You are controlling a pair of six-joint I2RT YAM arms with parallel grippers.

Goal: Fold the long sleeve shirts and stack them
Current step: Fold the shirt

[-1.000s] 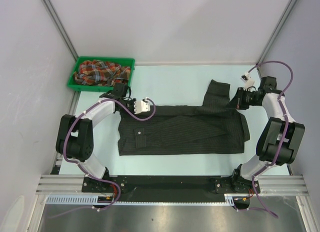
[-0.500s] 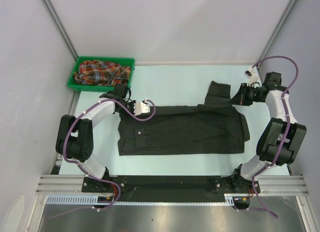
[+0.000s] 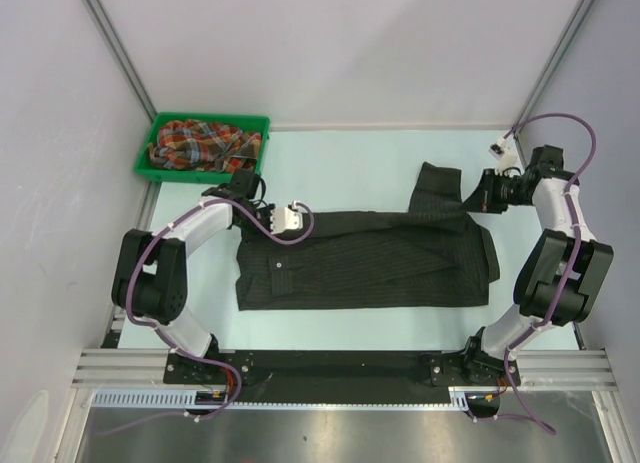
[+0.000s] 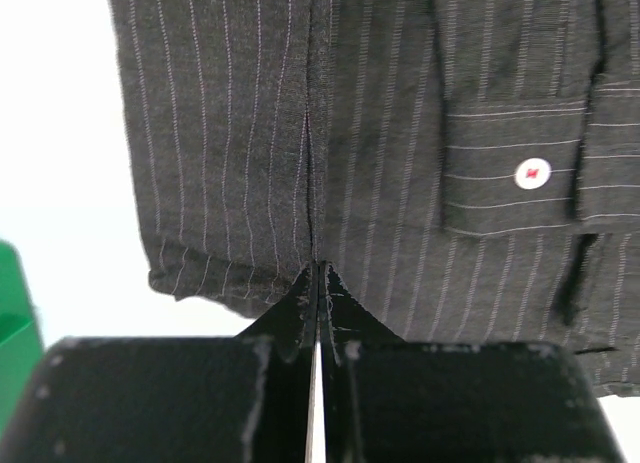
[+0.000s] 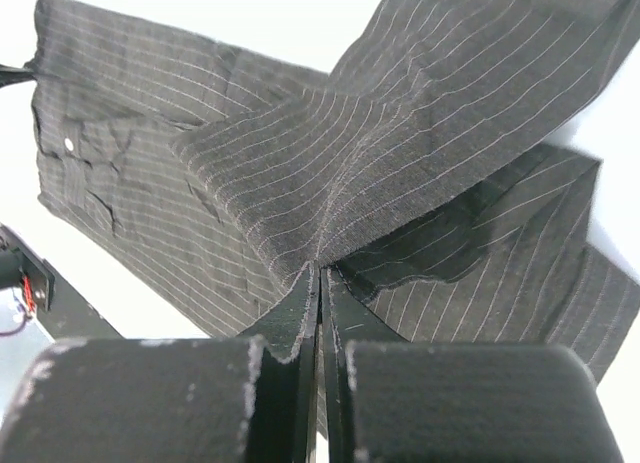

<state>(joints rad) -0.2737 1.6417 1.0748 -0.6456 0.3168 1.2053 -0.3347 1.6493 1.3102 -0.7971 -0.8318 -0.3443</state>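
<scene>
There are 2 shirts: 1 black pinstriped shirt (image 3: 360, 268) and 1 plaid shirt (image 3: 195, 143). There is 1 green bin (image 3: 263, 143), 1 table (image 3: 350, 163) and 2 arms: 1 left arm (image 3: 200, 221), 1 right arm (image 3: 560, 218).

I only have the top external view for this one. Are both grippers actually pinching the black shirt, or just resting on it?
Observer: In the left wrist view, the left gripper is shut on the black shirt, pinching its edge where a seam ends.
Reviewer: And the right one?
Observer: The right wrist view shows the right gripper shut on a fold of the same shirt, with creases radiating from the pinch.
Reviewer: Anything that tells me which part the left arm has?
Observer: A white button sewn with red thread sits on a cuff-like band, to the right of the pinch in that view.
</scene>
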